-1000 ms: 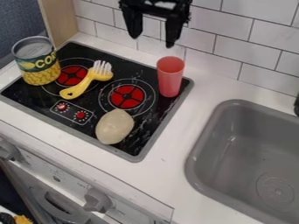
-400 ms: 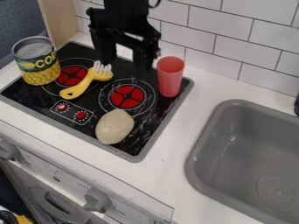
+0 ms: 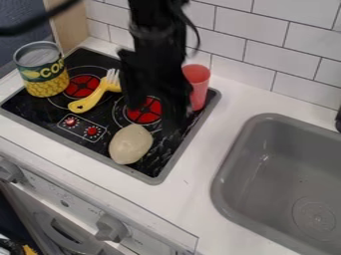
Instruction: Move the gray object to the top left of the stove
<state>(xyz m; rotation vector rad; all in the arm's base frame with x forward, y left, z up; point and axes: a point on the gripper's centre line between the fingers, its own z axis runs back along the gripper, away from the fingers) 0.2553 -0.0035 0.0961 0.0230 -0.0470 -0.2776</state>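
The gripper (image 3: 154, 118) hangs over the stove (image 3: 47, 112), jaws spread, holding nothing! And there's the gray object (image 3: 130, 144), lying near the front edge.

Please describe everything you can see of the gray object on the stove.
The gray object is a smooth, rounded lump with a beige tint and a slightly lopsided, pear-like outline, one side bulging to a blunt corner. It looks like one solid piece, with no handle or lid visible. It lies on the black stove top, near the front edge, in front of the right-hand red burner and right of the small knob panel. Nothing besides the stove top appears to touch it.
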